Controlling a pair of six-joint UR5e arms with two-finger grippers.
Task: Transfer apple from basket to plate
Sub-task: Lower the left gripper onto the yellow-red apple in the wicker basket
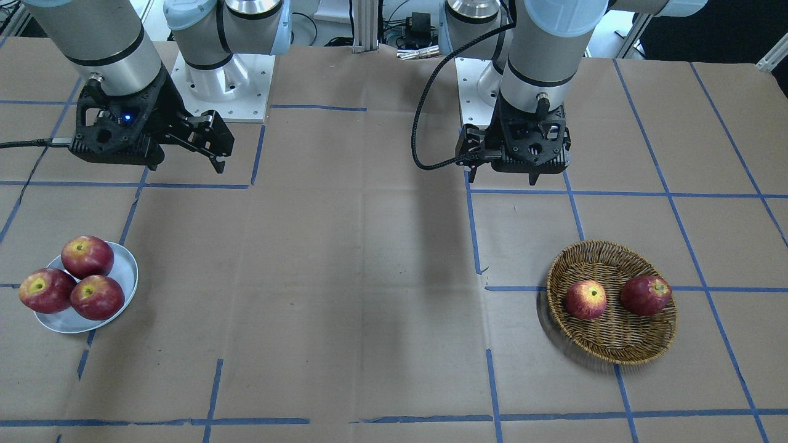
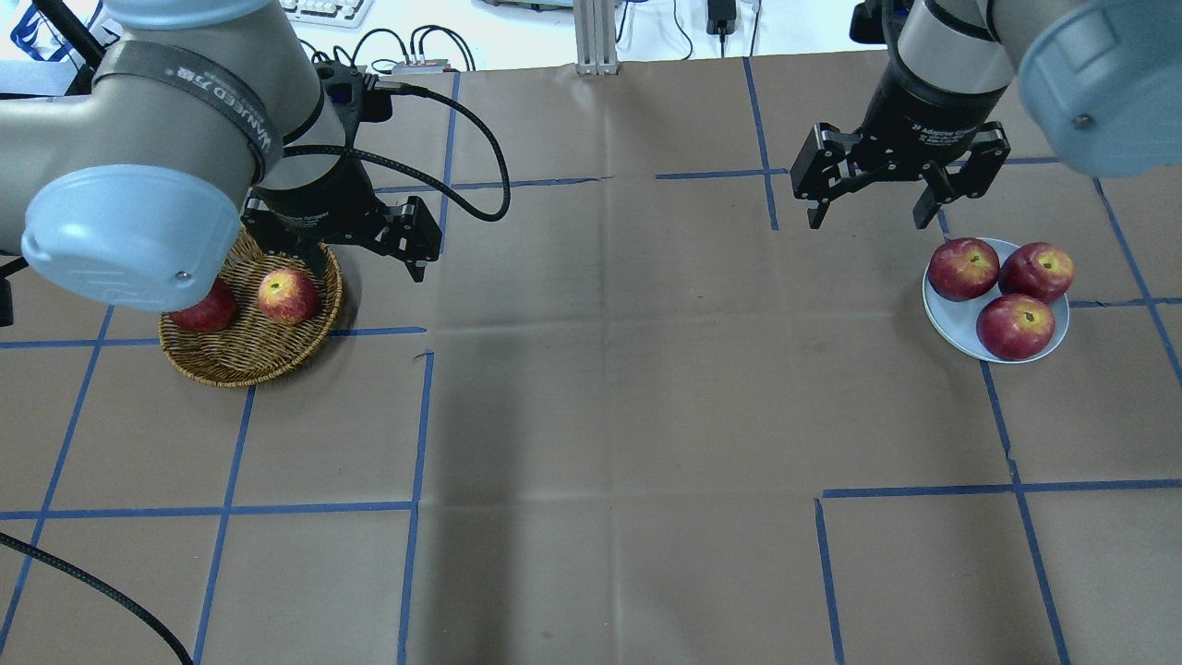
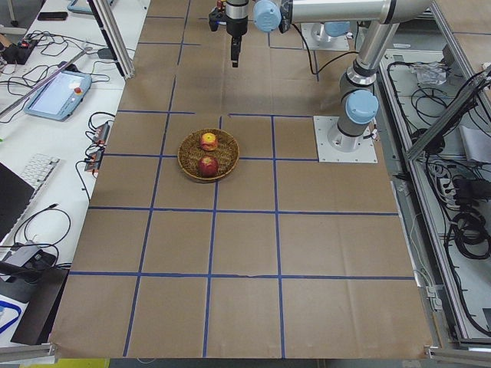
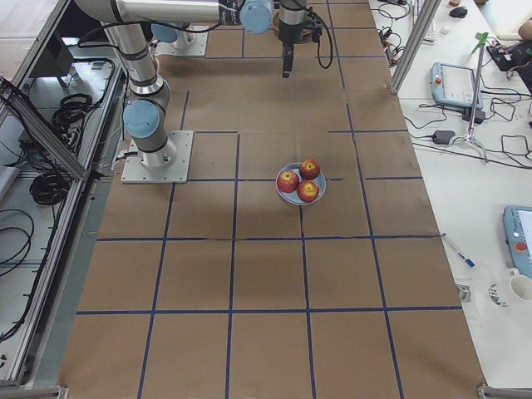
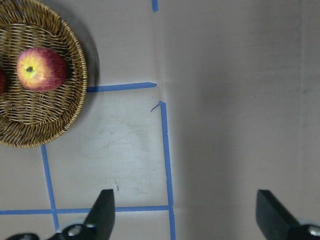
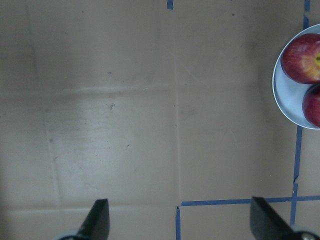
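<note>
Plainly saw the streaked apple [image 1: 586,299] [image 2: 288,296] lying in the wicker basket [image 1: 615,344], yellow stem dimple turned upward, on the side of the basket nearer the table's middle. Found a darker red apple [image 1: 645,295] next to it in the same basket, close, with a narrow gap between the two in the front-facing view.

Located the left gripper [image 1: 502,178] held up above the table, off to the side of the basket rather than over the fruit, spread wide and holding nothing. Confirmed in the left wrist view both fingers [image 5: 102,212] far apart over brown paper [image 5: 225,100] and blue tape lines [image 5: 165,150], with the basket and the streaked apple up in that view's left corner, well outside the span of the fingers.

Saw the right gripper [image 2: 868,220] likewise raised, spread wide and empty, near the white-grey plate [image 2: 946,319] but not over it. Caught part of the plate, with two apples, at the right border of the right wrist view. Counted three dark red apples [image 1: 87,256] on the plate, crowded together and touching, one bulging out past the rim. Placed basket and plate well apart, toward opposite ends of the table.
</note>
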